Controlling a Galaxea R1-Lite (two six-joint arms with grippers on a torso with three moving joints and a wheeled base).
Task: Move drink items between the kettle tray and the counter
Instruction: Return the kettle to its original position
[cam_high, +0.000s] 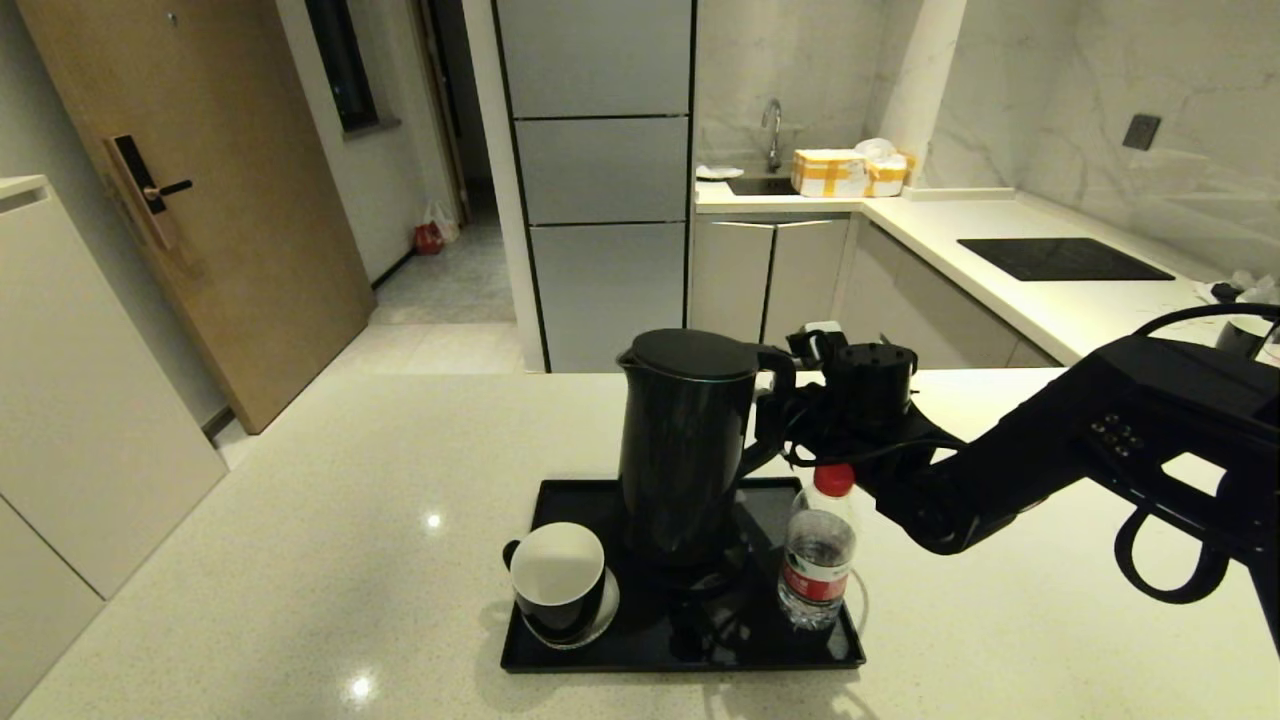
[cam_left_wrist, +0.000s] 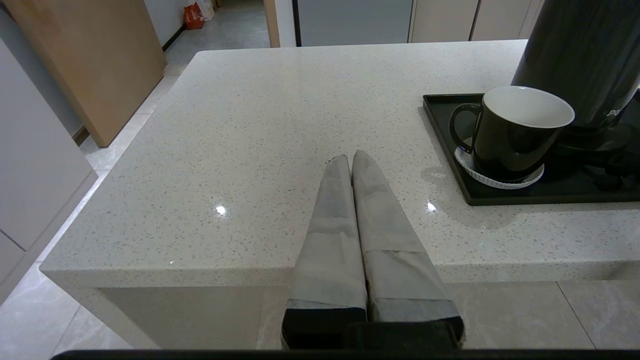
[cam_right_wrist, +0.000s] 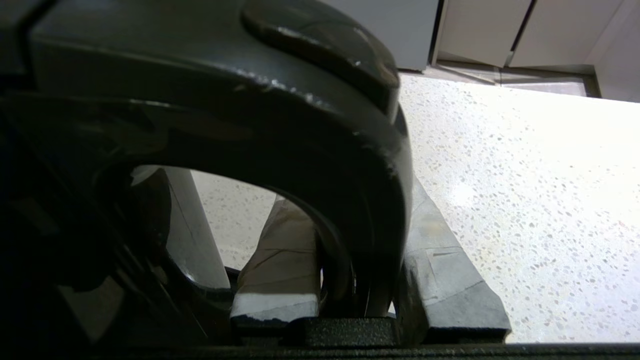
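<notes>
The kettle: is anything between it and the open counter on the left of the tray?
Partly. The right gripper grips the kettle handle; the mug occupies the tray's front-left corner, but the counter beyond looks bare.

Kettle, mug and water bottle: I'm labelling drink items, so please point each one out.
kettle (cam_high: 685, 440), head view, on its black body.
mug (cam_high: 556, 566), head view, on its white interior.
water bottle (cam_high: 815, 575), head view, on its red label.
</notes>
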